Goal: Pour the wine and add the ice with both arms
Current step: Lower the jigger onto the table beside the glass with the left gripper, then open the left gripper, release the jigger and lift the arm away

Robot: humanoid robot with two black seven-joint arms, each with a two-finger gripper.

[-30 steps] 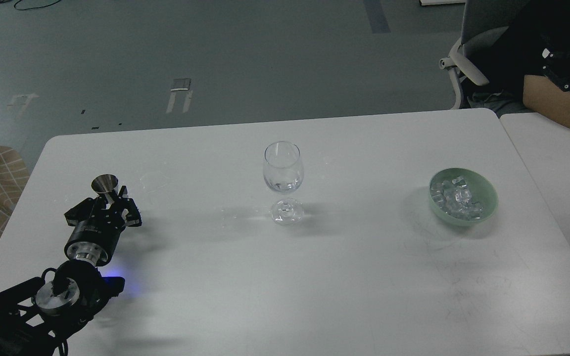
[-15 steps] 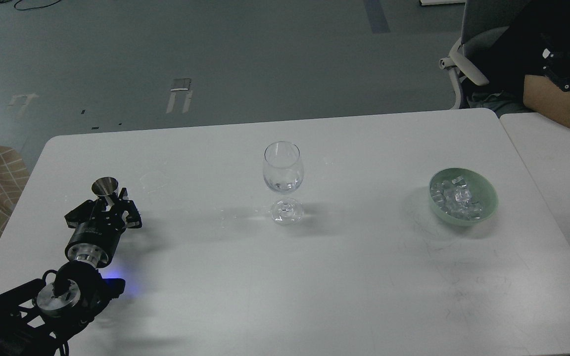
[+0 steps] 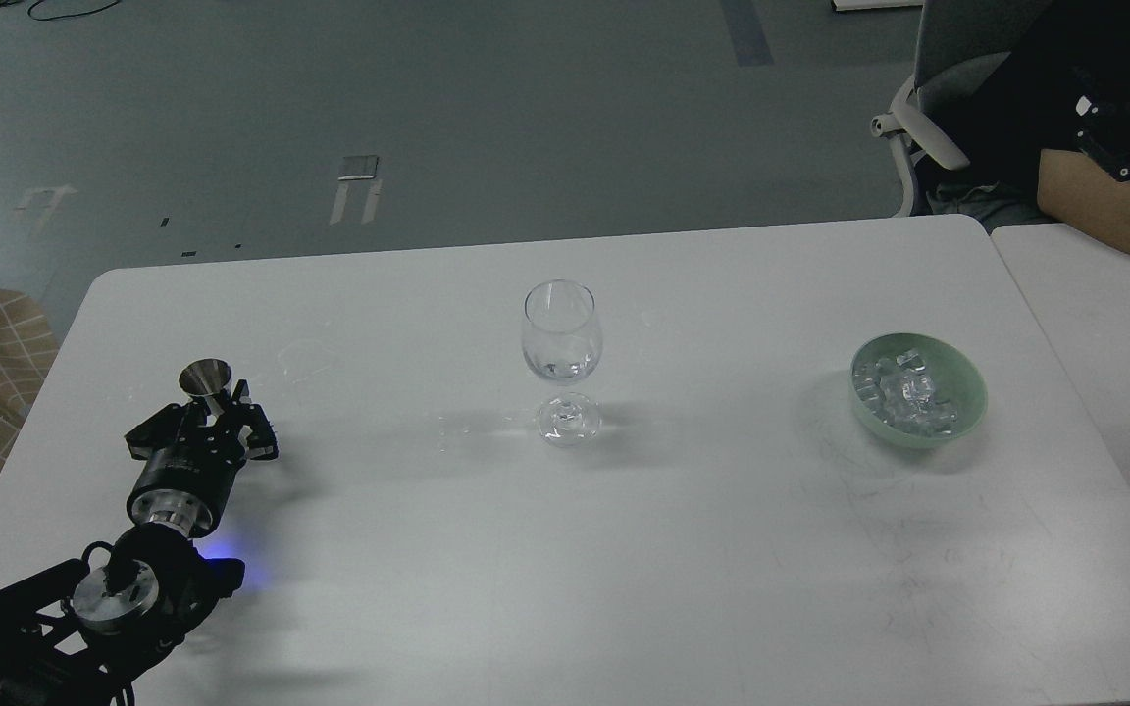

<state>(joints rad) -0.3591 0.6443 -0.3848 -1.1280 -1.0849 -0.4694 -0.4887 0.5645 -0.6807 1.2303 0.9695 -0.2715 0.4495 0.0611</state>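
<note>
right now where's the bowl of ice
In the head view the green bowl holding the ice sits on the white table's right side, well right of the wine glass.
</note>
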